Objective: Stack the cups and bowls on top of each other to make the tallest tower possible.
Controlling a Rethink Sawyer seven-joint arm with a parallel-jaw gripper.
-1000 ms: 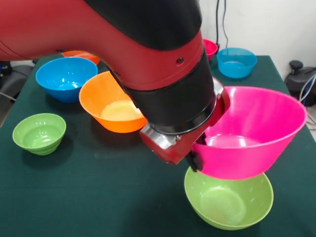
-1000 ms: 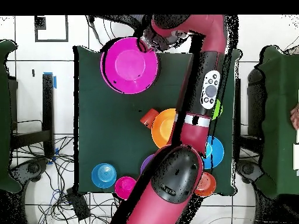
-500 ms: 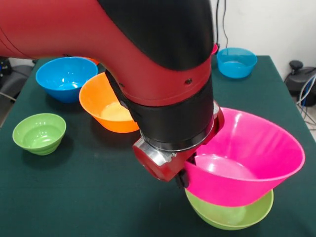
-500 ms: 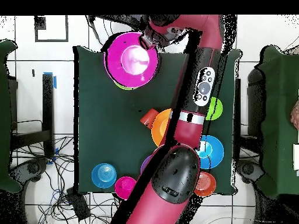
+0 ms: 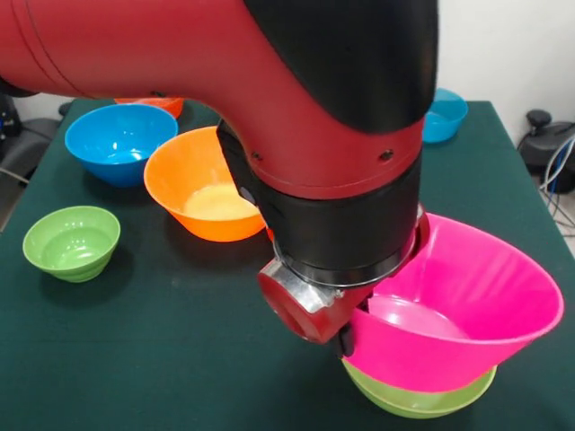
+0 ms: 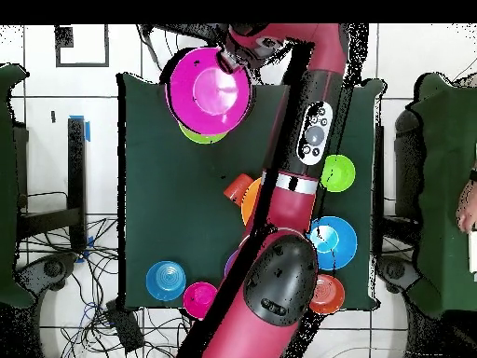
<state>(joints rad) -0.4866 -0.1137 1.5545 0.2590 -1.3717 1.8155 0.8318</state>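
Note:
My gripper [image 5: 349, 338] is shut on the near-left rim of the big pink bowl [image 5: 467, 310], and the wrist hides most of the grip. The pink bowl is tilted, its base held above a medium green bowl [image 5: 409, 398] at the table's front edge. From above, the gripper [image 6: 226, 59] sits at the pink bowl [image 6: 210, 89], with a sliver of the green bowl [image 6: 199, 137] showing beneath. The orange-red cup [image 6: 237, 187] lies beside the large orange bowl [image 5: 199, 187]; the arm hides it in the front view.
On the green table [image 5: 162, 350] stand a medium blue bowl [image 5: 119, 140], a small green bowl [image 5: 72, 241], a small orange bowl [image 5: 151, 103] and a small blue bowl [image 5: 446, 113]. A magenta bowl [image 6: 199, 298] shows from above. A person's hand [image 6: 465, 207] is at the right edge.
The arm has carried the pink bowl a little toward the camera, still hanging above the green bowl. The other bowls have not moved.

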